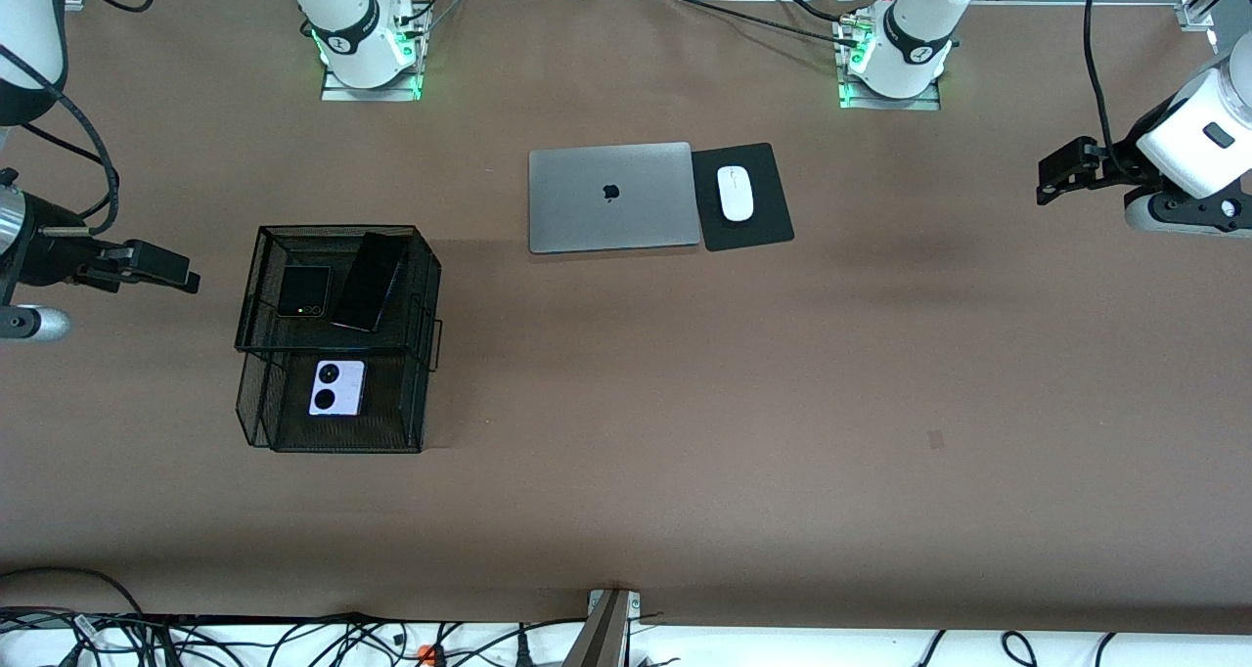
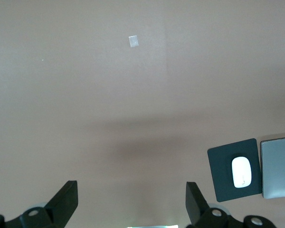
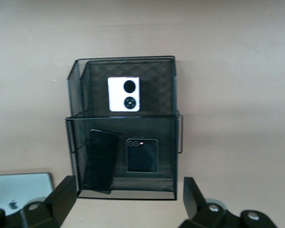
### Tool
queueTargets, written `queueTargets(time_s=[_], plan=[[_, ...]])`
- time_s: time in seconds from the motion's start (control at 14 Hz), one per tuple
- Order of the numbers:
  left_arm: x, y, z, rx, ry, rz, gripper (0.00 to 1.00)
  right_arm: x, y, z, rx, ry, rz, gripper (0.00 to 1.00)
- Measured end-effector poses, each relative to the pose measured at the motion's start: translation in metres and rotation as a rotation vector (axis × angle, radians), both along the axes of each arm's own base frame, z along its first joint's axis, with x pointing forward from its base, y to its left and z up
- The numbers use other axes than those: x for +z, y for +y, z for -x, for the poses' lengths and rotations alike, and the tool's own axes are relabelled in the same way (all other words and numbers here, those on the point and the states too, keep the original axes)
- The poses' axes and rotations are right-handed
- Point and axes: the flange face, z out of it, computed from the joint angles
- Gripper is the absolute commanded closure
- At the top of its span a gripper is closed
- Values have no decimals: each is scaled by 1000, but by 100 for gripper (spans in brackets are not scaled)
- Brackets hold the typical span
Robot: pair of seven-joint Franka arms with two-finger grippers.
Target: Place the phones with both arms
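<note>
Your three phones sit in the black wire-mesh two-tier basket (image 1: 256, 354): small black flip phone (image 1: 303, 291) and long slim black slab (image 1: 368, 282) on top, pale lilac phone (image 1: 337, 388) below. The right end effector (image 1: 161, 268), released, is nearer; the left end effector (image 1: 1066, 170) waits released, well apart.
</note>
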Motion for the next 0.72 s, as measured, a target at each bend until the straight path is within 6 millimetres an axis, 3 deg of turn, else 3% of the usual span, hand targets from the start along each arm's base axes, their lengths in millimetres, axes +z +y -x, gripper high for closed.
queueTargets(time_s=[0.36, 0.72], plan=[[0, 0, 0, 0, 1, 0, 0, 14, 14, 11, -5, -38, 25, 0], [0, 0, 0, 0, 4, 0, 0, 7, 14, 12, -48, -22, 22, 0]])
